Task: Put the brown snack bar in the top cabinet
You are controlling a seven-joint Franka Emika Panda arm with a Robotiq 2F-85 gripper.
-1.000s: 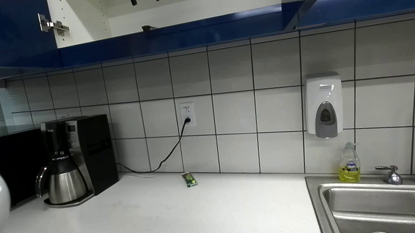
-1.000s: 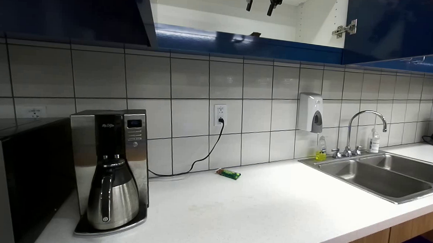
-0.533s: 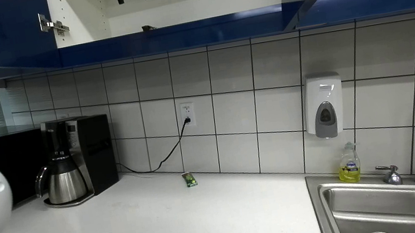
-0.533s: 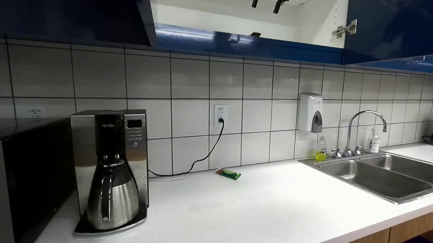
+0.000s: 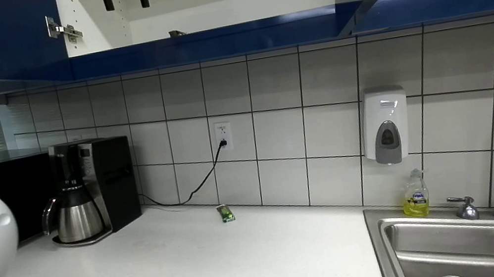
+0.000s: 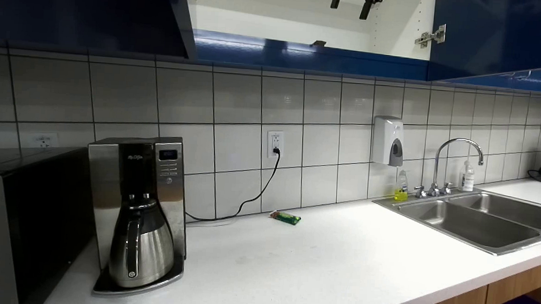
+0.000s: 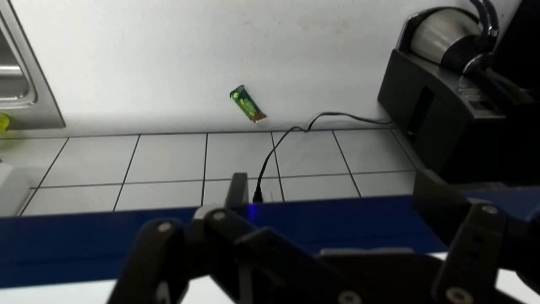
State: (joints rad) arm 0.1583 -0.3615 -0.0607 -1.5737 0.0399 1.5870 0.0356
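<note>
Gripper [image 5: 127,4] is released, fingers spread, nothing between them; over the last second it slides across the opening in both exterior views, which I read as backing out. Next back is the front edge of the top cabinet [image 5: 259,34]. Just past that edge sits the brown snack bar [image 5: 176,33] (I take the dark sliver for it), unmoved while the gripper leaves, so placing looks done, only retreat left. Long axis: likely front-to-back, one end facing out; edge hides the rest, can't confirm.
</note>
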